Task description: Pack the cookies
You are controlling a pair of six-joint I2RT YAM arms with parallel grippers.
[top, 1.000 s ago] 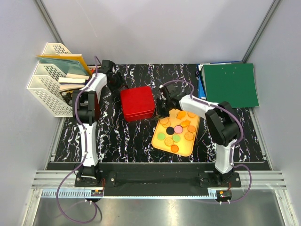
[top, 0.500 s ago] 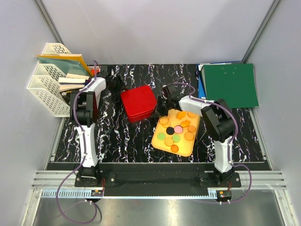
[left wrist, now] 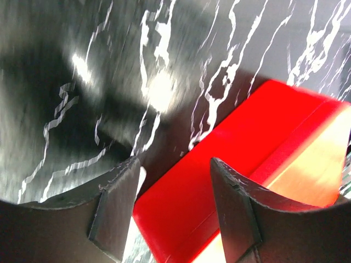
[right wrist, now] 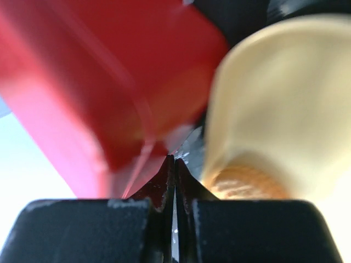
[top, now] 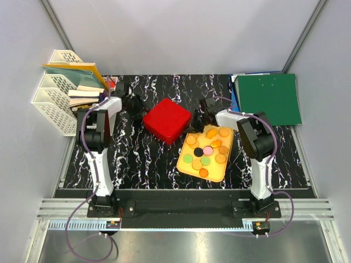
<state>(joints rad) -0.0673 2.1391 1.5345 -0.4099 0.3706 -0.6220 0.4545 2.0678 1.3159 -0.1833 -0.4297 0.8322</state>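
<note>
Two claws work the middle of the frame. My right claw (right wrist: 174,160) is pinched fully shut on nothing, its tip poked into the gap between the red box (top: 166,120) and the yellow tray (top: 216,174). The cookies (top: 207,150) all lie on that tray, just below and right of this claw in the overhead view, so the right arm is much the nearer one. Most are round and flat, with no long axis to line up on, but two orange ones are fish-shaped and do have one. My left claw (left wrist: 174,167) stands part-way wide at the box's upper-left side, one box edge showing between its fingers. I cannot tell whether either pad touches it. The box sits cornerwise on the table (top: 142,159) with its lid down, its inside hidden. The right wrist view is badly blurred, so I cannot tell whether that tip touches box or tray.
</note>
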